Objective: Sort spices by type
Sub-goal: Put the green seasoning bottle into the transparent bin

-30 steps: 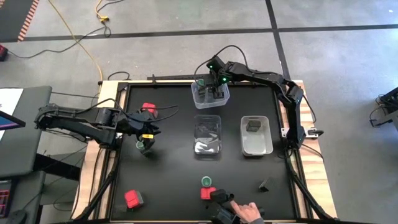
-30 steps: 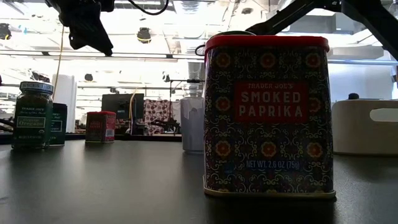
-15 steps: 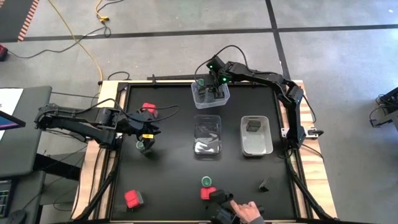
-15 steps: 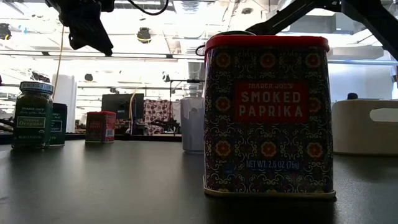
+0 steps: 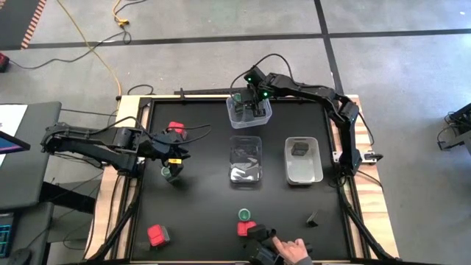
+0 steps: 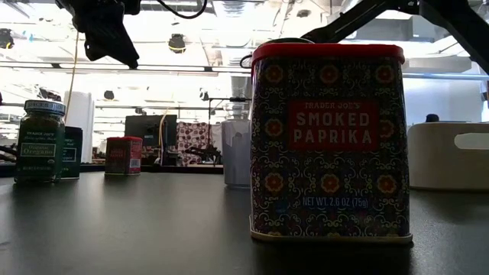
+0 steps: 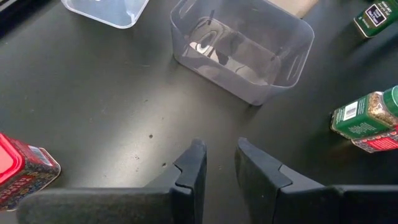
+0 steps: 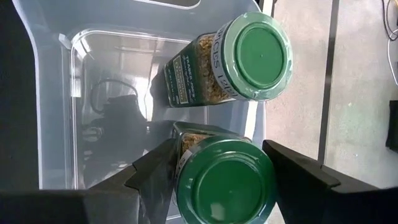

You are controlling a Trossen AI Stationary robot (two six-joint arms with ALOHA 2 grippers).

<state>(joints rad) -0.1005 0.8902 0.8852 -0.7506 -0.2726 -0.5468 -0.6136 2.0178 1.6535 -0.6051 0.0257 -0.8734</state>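
Note:
Three clear tubs stand mid-table. In the far tub point(image 5: 249, 112) one green-lidded jar point(image 8: 249, 59) stands on the floor, and my right gripper point(image 5: 255, 107) is part open around a second green-lidded jar point(image 8: 225, 186) inside that tub. My left gripper point(image 7: 219, 155) hovers at the left, fingers slightly apart with nothing between them, just beyond another green-lidded jar point(image 5: 170, 172). Red tins stand at the left point(image 5: 175, 129), near left point(image 5: 157, 235) and near centre point(image 5: 245, 229), the last beside a green-lidded jar point(image 5: 245, 214). A dark block point(image 5: 299, 149) lies in the right tub point(image 5: 302, 169). My right gripper stands part open with the green-lidded jar between its two fingers point(image 8: 155, 171), by its sides just under the lid point(image 8: 186, 152). The fingers slant down from above into the far tub. The jar stays upright, lid up; whether its base rests on the tub floor is hidden.
A person's hand point(image 5: 291, 250) reaches over the near edge beside the near-centre tin. A dark block point(image 5: 313, 218) lies near right. The middle tub point(image 5: 246, 160) stands between my arms. The paprika tin point(image 6: 328, 141) fills the low view.

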